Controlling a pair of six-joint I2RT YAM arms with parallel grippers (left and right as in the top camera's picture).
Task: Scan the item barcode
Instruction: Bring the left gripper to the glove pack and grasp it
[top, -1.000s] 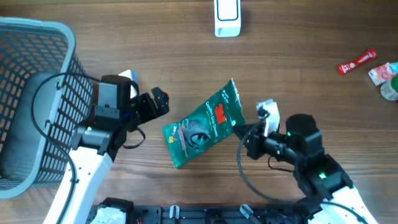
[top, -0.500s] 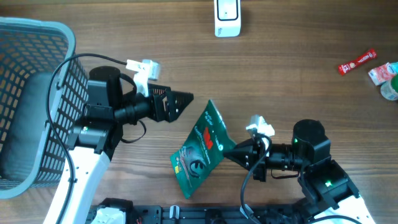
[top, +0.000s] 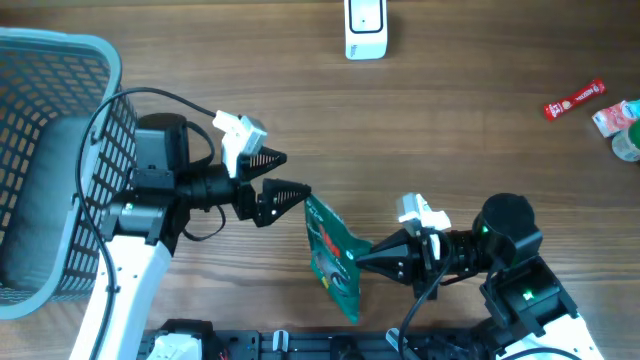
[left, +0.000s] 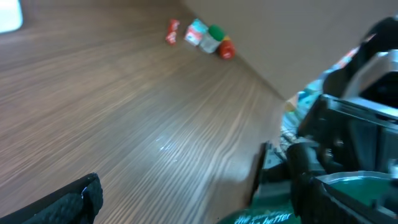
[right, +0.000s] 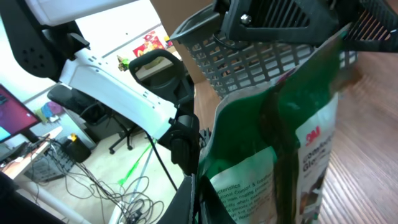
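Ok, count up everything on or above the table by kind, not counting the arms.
green pouch: 1
grey basket: 1
white device: 1
red stick packet: 1
small items at the right edge, partly cut off: 2
red bottle: 1
total: 7

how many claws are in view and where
2. The left claw stands open left of centre, its tips near the upper corner of the green bag. The right claw is low, right of centre, shut on the green bag. None seem hidden.
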